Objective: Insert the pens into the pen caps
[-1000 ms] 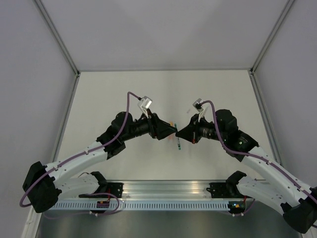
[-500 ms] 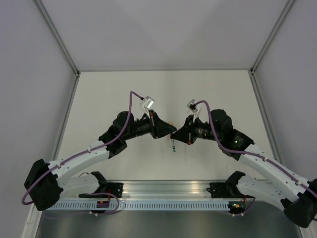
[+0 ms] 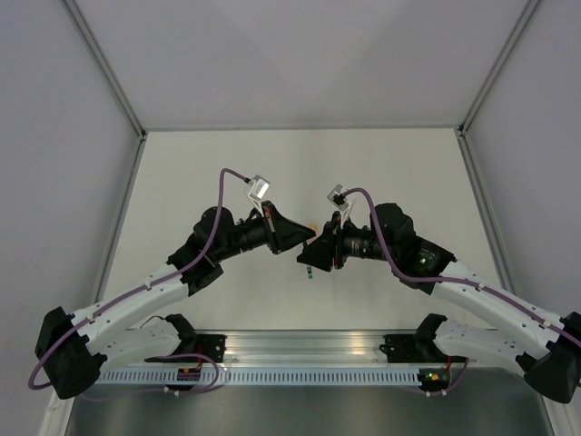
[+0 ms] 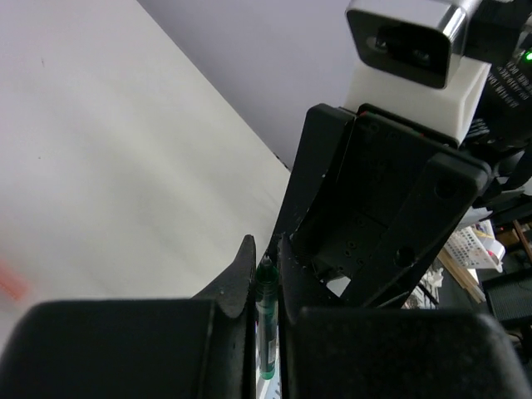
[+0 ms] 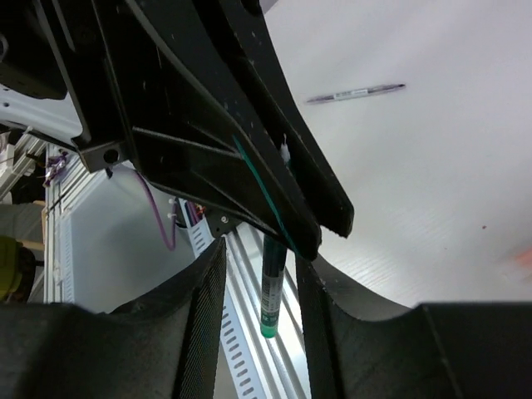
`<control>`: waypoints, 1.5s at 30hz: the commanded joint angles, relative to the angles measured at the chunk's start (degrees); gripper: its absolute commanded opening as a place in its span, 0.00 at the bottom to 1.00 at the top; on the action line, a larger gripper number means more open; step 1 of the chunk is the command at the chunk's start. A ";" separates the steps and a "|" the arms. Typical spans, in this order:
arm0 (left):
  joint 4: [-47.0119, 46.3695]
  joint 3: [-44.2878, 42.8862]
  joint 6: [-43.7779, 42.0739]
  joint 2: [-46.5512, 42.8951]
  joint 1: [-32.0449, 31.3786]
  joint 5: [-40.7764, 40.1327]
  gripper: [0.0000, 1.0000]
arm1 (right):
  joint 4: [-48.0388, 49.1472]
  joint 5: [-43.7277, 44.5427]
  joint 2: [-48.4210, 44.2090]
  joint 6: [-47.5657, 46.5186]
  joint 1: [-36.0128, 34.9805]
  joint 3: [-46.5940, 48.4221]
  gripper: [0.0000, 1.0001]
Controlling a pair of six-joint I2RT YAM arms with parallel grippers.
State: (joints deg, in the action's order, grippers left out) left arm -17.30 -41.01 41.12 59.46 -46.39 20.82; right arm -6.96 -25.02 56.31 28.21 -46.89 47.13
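Note:
A dark green pen (image 4: 266, 324) hangs nearly upright above the table, clamped between the fingers of my left gripper (image 4: 264, 253), which is shut on it. In the right wrist view the same green pen (image 5: 273, 291) sticks down out of the left fingers (image 5: 249, 150). My right gripper (image 5: 262, 258) stands open around its lower end, with a gap on each side. From above, the left gripper (image 3: 304, 238) and right gripper (image 3: 313, 257) meet tip to tip at mid-table. A pale grey-white pen (image 5: 356, 92) lies flat on the table. An orange blur (image 5: 524, 256) lies there too; pen or cap, I cannot tell.
The aluminium rail (image 3: 309, 350) with the two arm bases runs along the near edge, and it shows below the pen (image 5: 249, 349) in the right wrist view. Grey walls close the white table (image 3: 227, 163) on the left, right and far sides.
My left gripper has closed on the green pen and my right gripper has let go and opened. My right gripper has drifted a little to the left.

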 commanded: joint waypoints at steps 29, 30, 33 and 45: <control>4.72 -2.30 2.39 -10.33 -0.45 -7.19 0.30 | 10.83 -0.74 0.91 2.03 -4.87 -2.75 0.00; 8.30 -3.36 1.77 -9.90 -0.37 -7.72 0.50 | 10.22 0.13 0.38 1.33 -4.96 -3.01 0.00; 20.49 -10.47 -2.97 -7.18 -0.19 -10.18 0.99 | 3.74 8.99 -3.30 -1.47 -4.87 -3.36 0.00; 42.61 -24.90 -9.83 3.90 19.02 -25.20 1.00 | -6.23 31.25 -12.80 -6.33 -4.70 -6.18 0.00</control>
State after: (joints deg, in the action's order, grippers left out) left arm 17.96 -64.05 34.50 60.36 -33.91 0.36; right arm -12.53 0.32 45.17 23.55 -51.59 40.40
